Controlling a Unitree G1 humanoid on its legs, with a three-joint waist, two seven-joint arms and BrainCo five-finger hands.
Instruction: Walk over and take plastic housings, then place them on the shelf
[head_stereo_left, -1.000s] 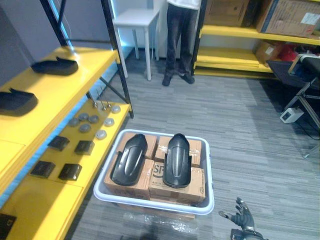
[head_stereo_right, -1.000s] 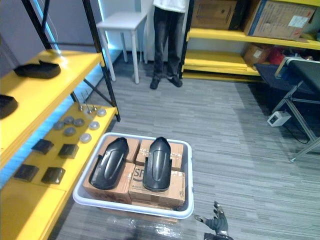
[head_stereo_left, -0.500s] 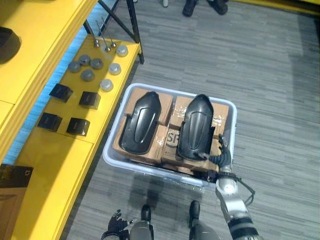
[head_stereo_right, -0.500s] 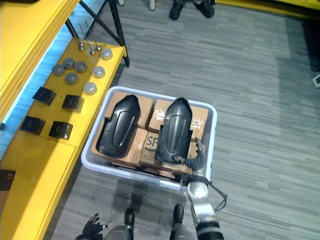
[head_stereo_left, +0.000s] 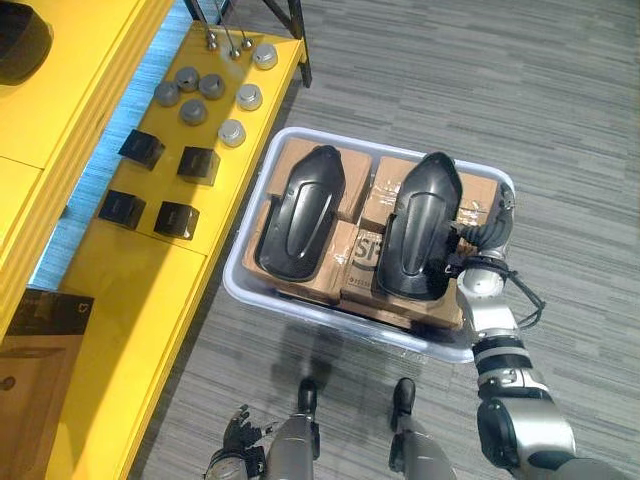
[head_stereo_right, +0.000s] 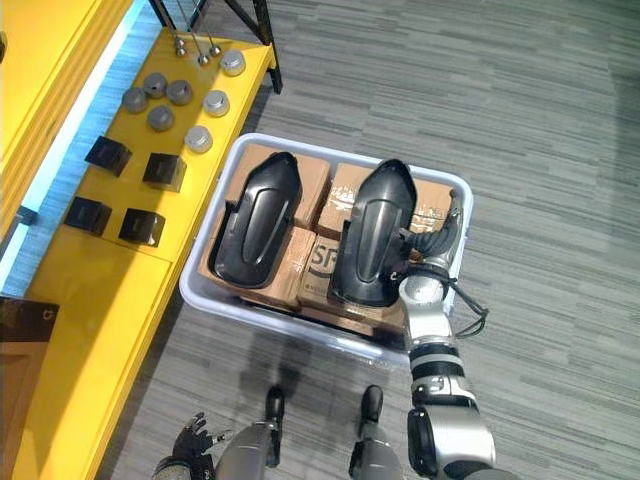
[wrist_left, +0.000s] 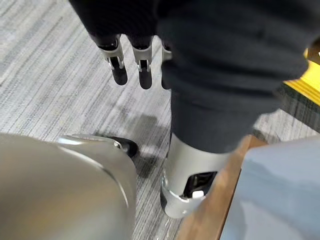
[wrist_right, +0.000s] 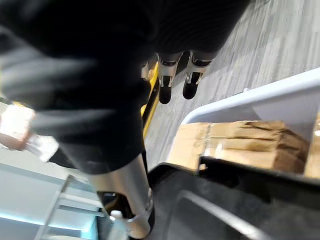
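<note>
Hidden first. The right hand sits inside the bin at its far-right corner. From the head views we can't make out its fingertips. Its wrist view shows the fingers straight, out past the bin rim, with nothing between them. The thumb hangs apart from them, next to the dark shell. We read this hand as open. We can't tell whether the thumb touches the shell.

The left hand is low at the robot's side over the floor, partly cut off by the frame edge. Its wrist view shows the fingers straight and spread, holding nothing.

Counts:
- Two black plastic housings lie in the bin. The near housing is just beside the right hand on its thumb side. The far housing is parallel to it, one further out from that hand.
- Both lie on cardboard boxes. These are mostly covered, so we can't count them.
- A third housing is on the upper yellow level, well away from both hands and cut off at the frame corner.
- The lower shelf, beyond the far housing, carries four black square blocks, seven round grey caps and three small metal pins.
</note>
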